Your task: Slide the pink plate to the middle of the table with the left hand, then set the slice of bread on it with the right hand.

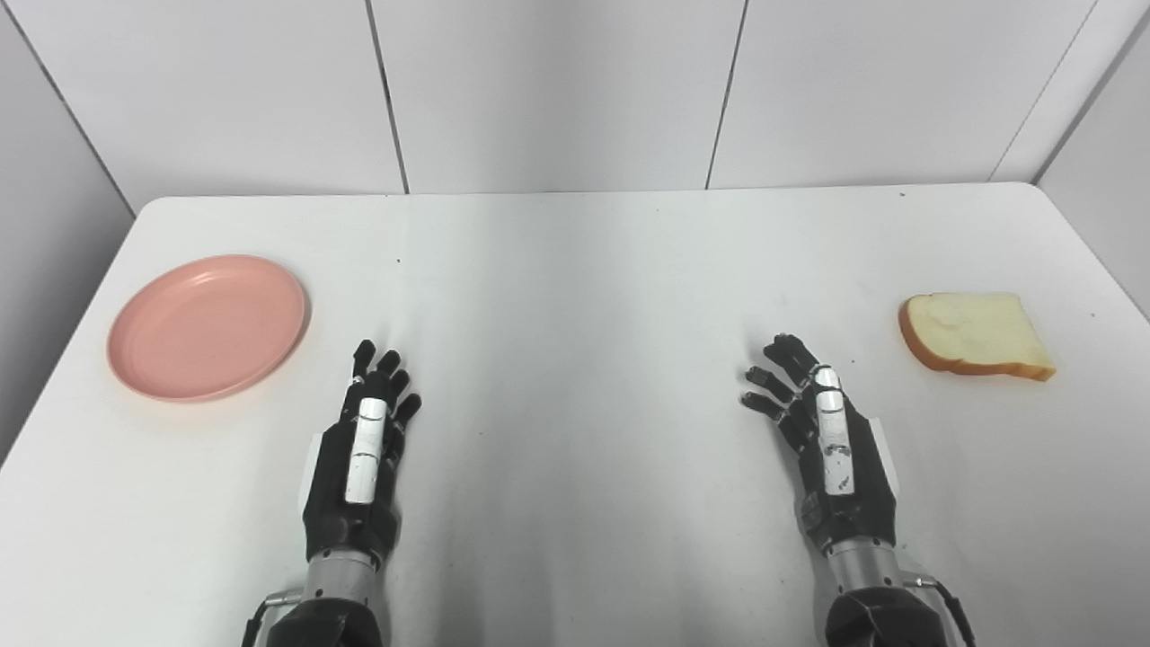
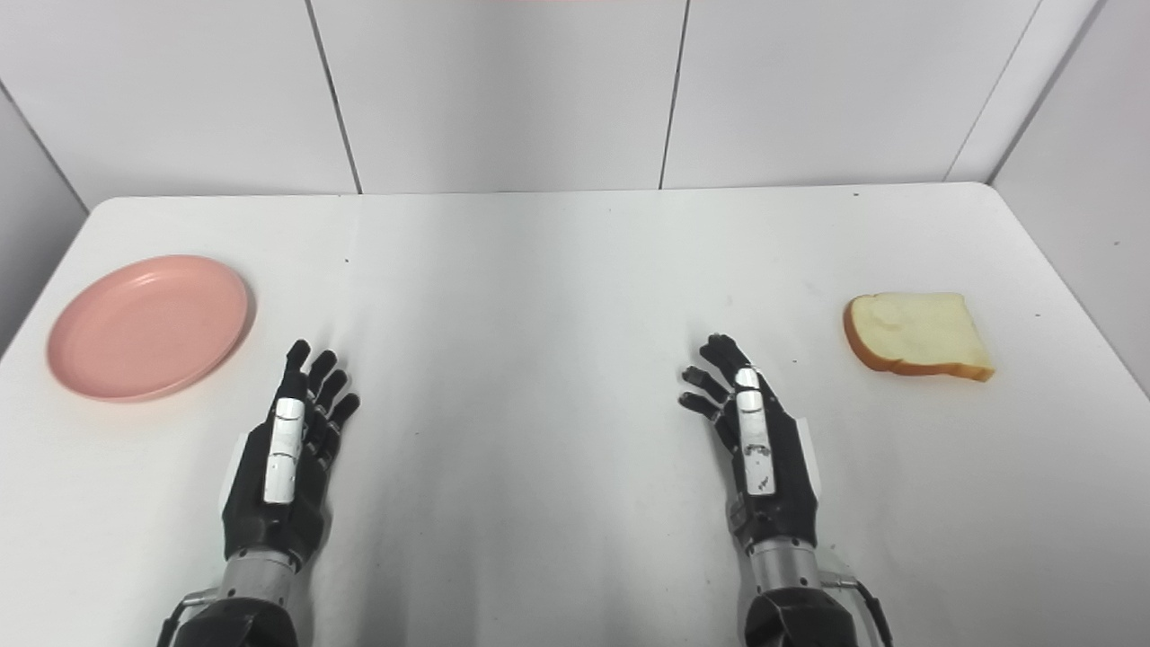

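While both wait empty with fingers spread, the left robot hand (image 1: 359, 449) sits just right of the pink plate (image 1: 207, 325) at frame left; bread (image 1: 975, 335) lies upper right of the right robot hand (image 1: 827, 440).

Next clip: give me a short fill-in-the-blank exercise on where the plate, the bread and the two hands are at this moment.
1. The pink plate lies near the table's ____ edge.
2. The slice of bread lies on the table, not on the ____.
3. The left hand and the right hand are both ____, holding nothing.
4. The hand nearer the bread is the ____ one.

Missing words: left; plate; open; right
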